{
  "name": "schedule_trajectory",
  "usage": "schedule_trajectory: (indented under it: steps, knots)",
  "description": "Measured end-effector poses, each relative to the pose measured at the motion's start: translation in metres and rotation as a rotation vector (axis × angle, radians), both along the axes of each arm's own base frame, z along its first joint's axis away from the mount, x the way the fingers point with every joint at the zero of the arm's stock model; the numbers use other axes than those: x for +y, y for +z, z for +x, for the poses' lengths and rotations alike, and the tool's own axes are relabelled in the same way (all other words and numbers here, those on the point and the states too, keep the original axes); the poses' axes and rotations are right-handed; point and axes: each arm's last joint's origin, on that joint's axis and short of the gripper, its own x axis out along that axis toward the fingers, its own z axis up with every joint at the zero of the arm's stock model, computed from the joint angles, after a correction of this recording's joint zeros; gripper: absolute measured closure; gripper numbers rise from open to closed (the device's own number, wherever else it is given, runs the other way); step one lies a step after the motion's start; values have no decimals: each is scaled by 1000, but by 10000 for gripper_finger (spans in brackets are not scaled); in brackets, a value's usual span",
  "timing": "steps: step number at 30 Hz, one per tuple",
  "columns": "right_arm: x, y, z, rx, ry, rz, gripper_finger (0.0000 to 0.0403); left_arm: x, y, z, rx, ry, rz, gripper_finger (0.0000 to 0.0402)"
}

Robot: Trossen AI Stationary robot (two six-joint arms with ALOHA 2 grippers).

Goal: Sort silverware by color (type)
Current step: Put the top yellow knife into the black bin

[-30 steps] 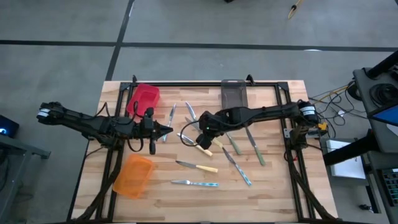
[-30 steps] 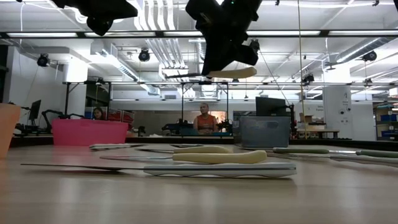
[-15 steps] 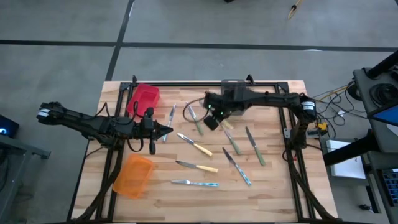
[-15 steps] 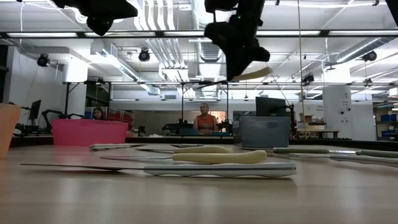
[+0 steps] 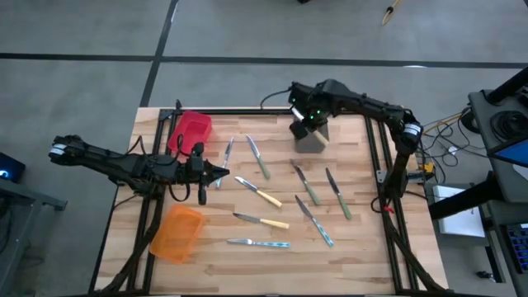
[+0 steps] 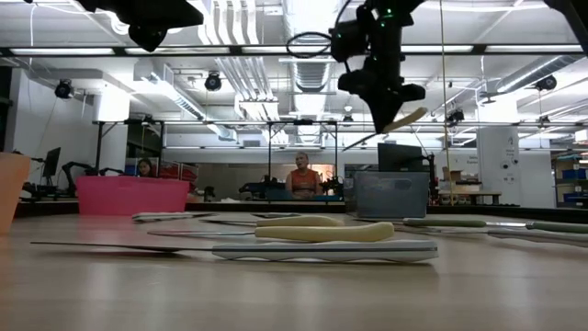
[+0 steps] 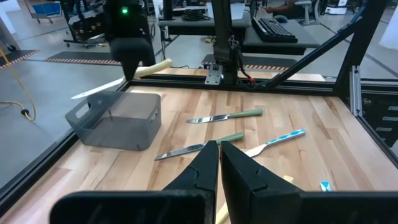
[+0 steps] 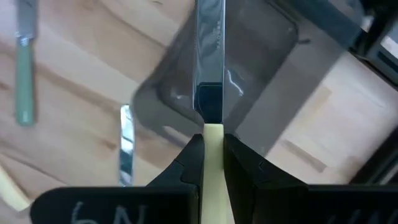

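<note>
My right gripper hangs above the grey bin at the table's far edge, shut on a yellow-handled knife. Several other knives lie flat on the wood: green-handled, yellow-handled and blue-handled. My left gripper waits shut over the table's left middle, touching nothing. My right gripper pinches the knife's yellow handle between its two fingers, close to where the blade starts. The fingers point steeply down and lie across the knife. The knife is clear of everything, tilted, its blade over the grey bin.
A red bin stands at the far left and an orange bin at the near left. A black frame runs along the table's far edge and sides. People sit in the room behind the table.
My right gripper has carried the yellow-handled knife from over the table's middle toward the far edge, to above the grey bin, tipping to point more steeply down. The knife has stayed clear of the table and now slants, blade end lower.
</note>
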Motion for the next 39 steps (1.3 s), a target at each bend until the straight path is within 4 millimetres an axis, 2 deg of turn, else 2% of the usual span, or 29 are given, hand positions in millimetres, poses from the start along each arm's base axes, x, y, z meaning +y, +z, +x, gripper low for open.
schedule_trajectory:
  steps: [4,9,31,39]
  knots:
    - [-12,0,-11,21,-41,15,374,0,0,0,0,0,0,402]
    - [-17,-1,-18,46,-63,34,374,0,0,0,0,0,0,402]
    - [-18,-1,-15,22,-74,18,374,0,0,0,0,0,0,402]
    - [-19,-18,-11,70,-51,38,374,0,0,0,-1,2,-5,402]
